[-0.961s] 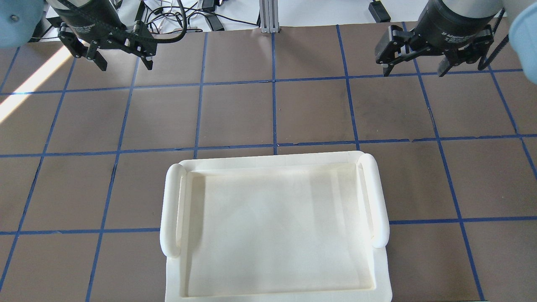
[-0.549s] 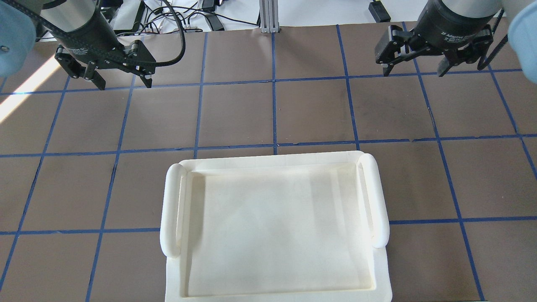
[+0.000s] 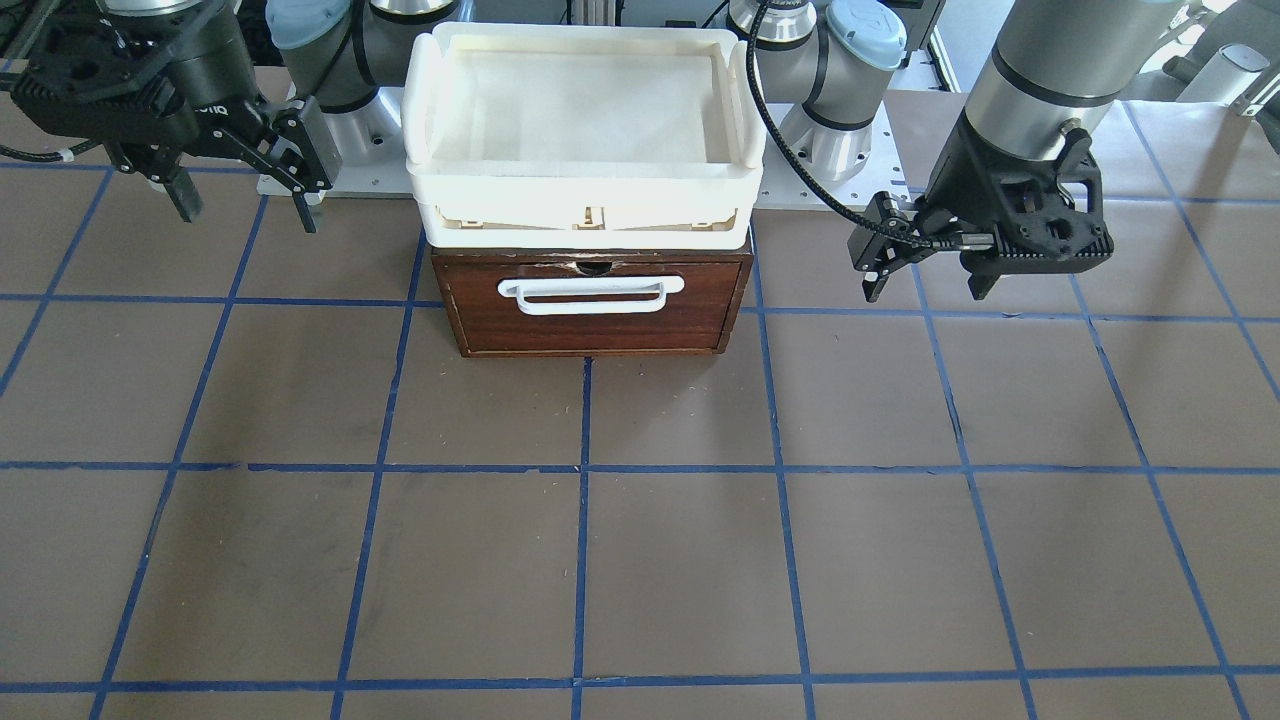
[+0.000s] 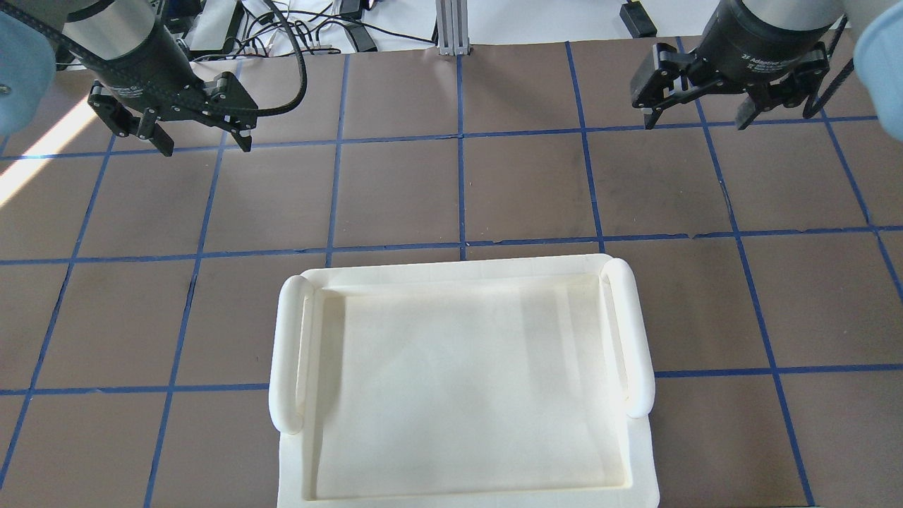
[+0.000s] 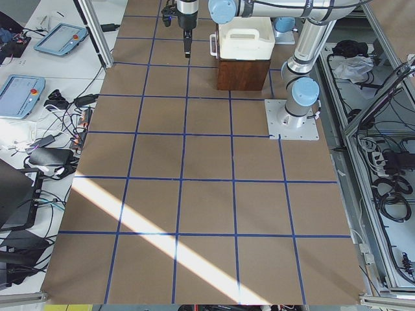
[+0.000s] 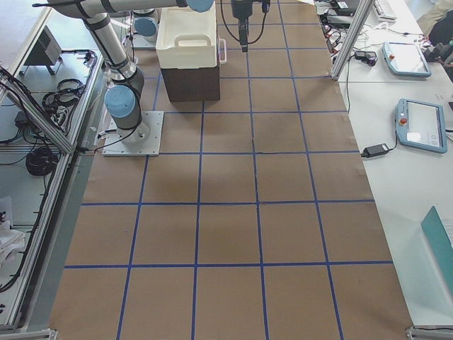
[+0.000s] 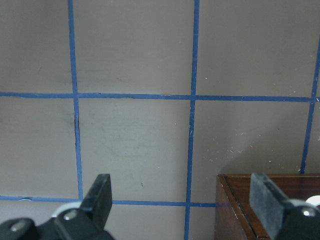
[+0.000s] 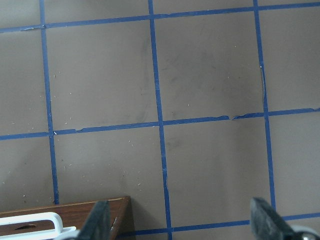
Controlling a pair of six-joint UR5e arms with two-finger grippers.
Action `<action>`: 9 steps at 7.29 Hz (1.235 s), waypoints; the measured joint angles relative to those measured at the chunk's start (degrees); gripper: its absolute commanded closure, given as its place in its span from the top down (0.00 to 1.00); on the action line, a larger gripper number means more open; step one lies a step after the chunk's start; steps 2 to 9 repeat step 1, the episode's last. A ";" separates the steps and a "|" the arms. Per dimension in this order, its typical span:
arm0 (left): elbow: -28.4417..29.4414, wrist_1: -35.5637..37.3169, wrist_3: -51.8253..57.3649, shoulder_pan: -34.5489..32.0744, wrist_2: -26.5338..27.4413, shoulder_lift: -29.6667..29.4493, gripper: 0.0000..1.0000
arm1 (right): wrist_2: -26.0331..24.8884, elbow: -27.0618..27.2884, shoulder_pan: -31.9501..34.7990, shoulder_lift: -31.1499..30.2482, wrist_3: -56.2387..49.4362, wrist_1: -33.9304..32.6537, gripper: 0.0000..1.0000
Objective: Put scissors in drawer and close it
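Left gripper (image 4: 204, 144) and right gripper (image 4: 695, 121) are held wide apart, nothing gripped; "2F Adaptive" is printed on the right.

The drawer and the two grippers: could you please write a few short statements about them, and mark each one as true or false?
1. The drawer is shut. True.
2. A cream-white tray sits on top of the drawer's box. True.
3. The left gripper holds the scissors. False: it is open and empty, and no scissors show in any view.
4. The right gripper is shut. False: its jaws stand wide apart.
5. Neither gripper touches the drawer's white handle. True.
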 measured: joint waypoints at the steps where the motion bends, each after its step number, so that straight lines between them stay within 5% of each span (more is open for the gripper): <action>1: -0.06 -0.08 -0.16 0.01 0.00 -0.01 1.00 | 0.02 0.02 0.00 0.00 0.00 0.04 1.00; 9: -0.06 -0.08 -0.16 0.01 0.00 -0.01 1.00 | 0.02 0.02 0.00 0.00 0.00 0.04 1.00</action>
